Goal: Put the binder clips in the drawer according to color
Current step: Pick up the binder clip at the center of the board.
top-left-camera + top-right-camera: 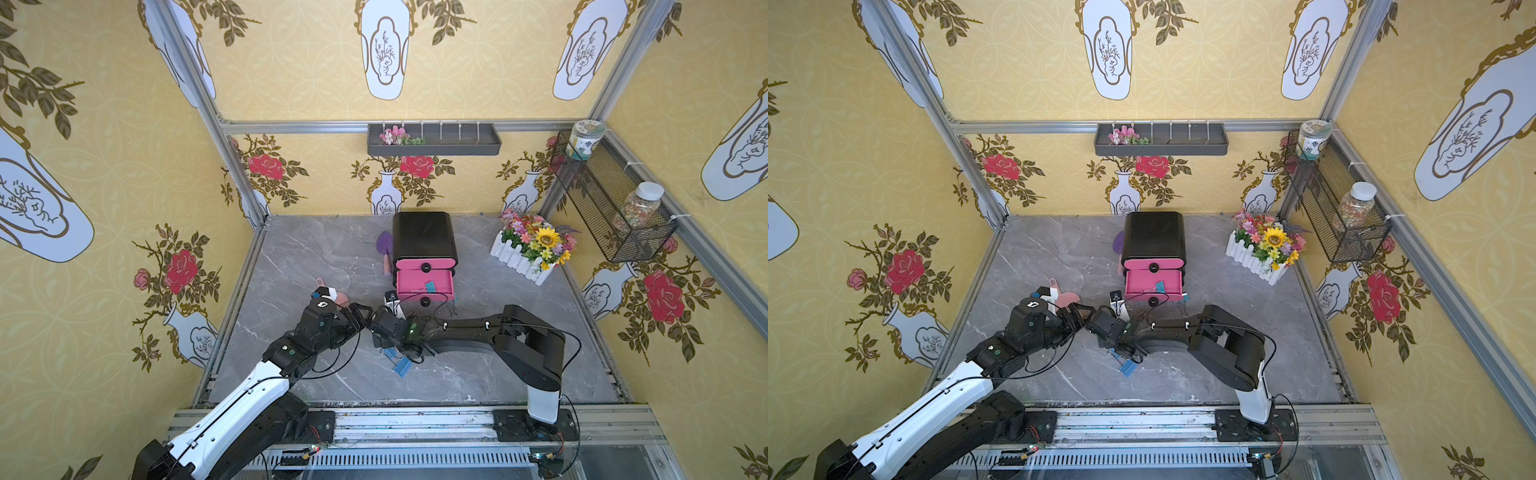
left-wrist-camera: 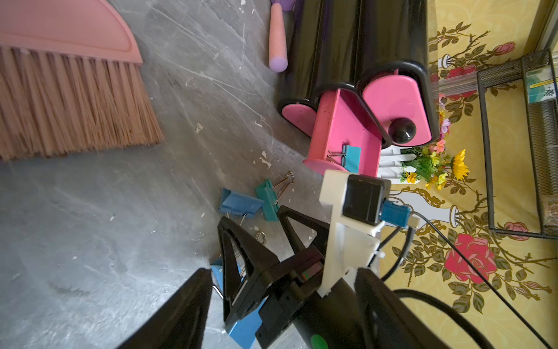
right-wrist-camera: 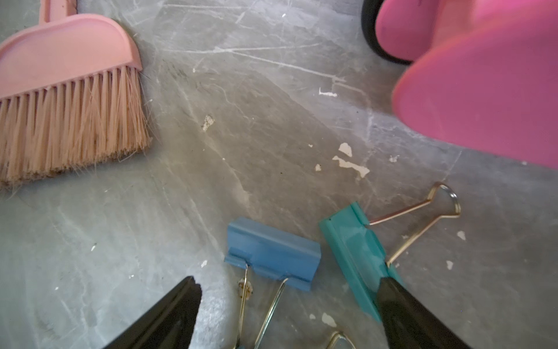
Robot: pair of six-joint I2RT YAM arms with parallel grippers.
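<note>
top views first: the black cabinet (image 1: 424, 235) sits far-middle on the table. its middle drawer (image 1: 409, 282) is pulled out toward the near side, with one teal-ish clip (image 1: 430, 286) lying inside. the right gripper (image 1: 384, 338) is down low just near of that drawer, and some spare blue clips (image 1: 401, 365) poke out from under the arm. the left gripper (image 1: 363, 313) hovers right beside it, on the left.

left wrist view: its own jaws stand apart with nothing in them.

right wrist view: jaws spread wide either side of a blue clip (image 3: 271, 263) flat on the table. a teal clip (image 3: 356, 247) lies just beside it. one finger (image 3: 404, 314) overlaps the teal clip's end, can't tell if it's touching. a pink brush (image 3: 66, 99) is well off to the side.

my take: shift a bit so only the blue body sits between the fingers, then squeeze across the body, not the wire handles. lift straight up, since the drawer front is close. the open drawer looks like teal's, so blue probably wants another one.
</note>
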